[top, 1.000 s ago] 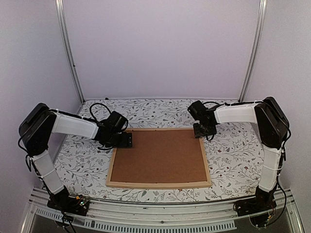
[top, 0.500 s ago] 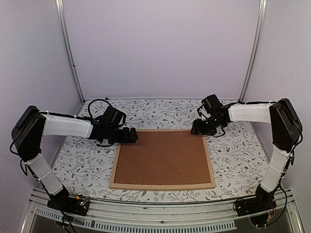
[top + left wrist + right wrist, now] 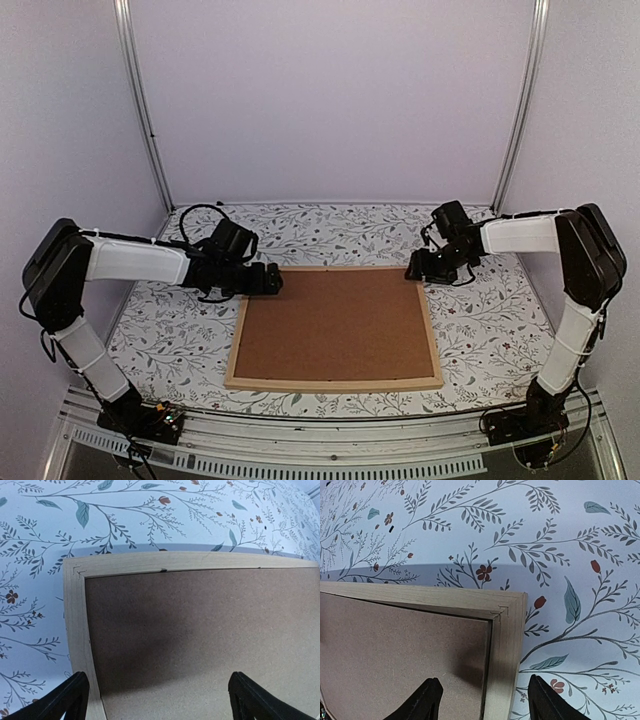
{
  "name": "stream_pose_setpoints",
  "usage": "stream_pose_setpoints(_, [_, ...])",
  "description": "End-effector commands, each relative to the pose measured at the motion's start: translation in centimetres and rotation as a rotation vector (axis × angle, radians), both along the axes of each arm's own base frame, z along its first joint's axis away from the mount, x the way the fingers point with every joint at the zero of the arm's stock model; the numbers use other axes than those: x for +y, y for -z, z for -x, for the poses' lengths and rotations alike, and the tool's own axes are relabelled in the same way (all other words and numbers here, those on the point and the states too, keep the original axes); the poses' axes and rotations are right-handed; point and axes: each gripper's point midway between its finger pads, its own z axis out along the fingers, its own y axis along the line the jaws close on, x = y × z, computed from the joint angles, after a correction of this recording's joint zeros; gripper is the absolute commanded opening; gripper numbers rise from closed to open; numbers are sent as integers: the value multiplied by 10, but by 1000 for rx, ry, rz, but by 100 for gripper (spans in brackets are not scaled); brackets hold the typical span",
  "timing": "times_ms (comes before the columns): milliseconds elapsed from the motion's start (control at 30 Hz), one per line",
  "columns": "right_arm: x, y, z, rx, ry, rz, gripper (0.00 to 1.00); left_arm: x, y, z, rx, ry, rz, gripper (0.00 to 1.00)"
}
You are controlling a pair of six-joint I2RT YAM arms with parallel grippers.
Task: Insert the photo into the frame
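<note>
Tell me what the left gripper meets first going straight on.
Most likely the brown backing board, just inside the far-left corner of the frame; the left gripper angles down toward it, though depth is unclear.

Big white cloth spread out flat, printed all over with grey-green leafy twigs and little red flowers. A plain brown board lies flat on the middle of it, long side running left to right, and up close it has a kinda speckled, cork-looking grain. Behind that there's a blank pale wall with a silver metal post at each back corner. A slotted metal rail runs along the near edge.
</note>
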Motion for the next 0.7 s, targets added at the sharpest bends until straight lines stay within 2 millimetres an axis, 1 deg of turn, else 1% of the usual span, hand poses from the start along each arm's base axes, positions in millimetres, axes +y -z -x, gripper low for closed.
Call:
stream_pose_setpoints(0, [-5,-2,-6,-19,-6,-49,63,9,0,0,-9,-9,-22,100])
stream_pose_setpoints(100, [-10,8,-8,0,-2,-73,63,11,2,0,-5,-10,-25,100])
stream_pose_setpoints(233, [-11,19,-6,26,-14,-111,62,13,9,2,8,-12,-29,100])
stream_pose_setpoints(400, [-14,35,6,56,-14,-110,59,17,20,9,33,-22,-31,99])
stream_pose_setpoints(500, [-17,42,14,72,-8,-102,55,17,28,14,54,-20,-23,99])
stream_pose_setpoints(667, [-15,51,28,99,-16,-98,50,16,42,22,89,-22,3,98])
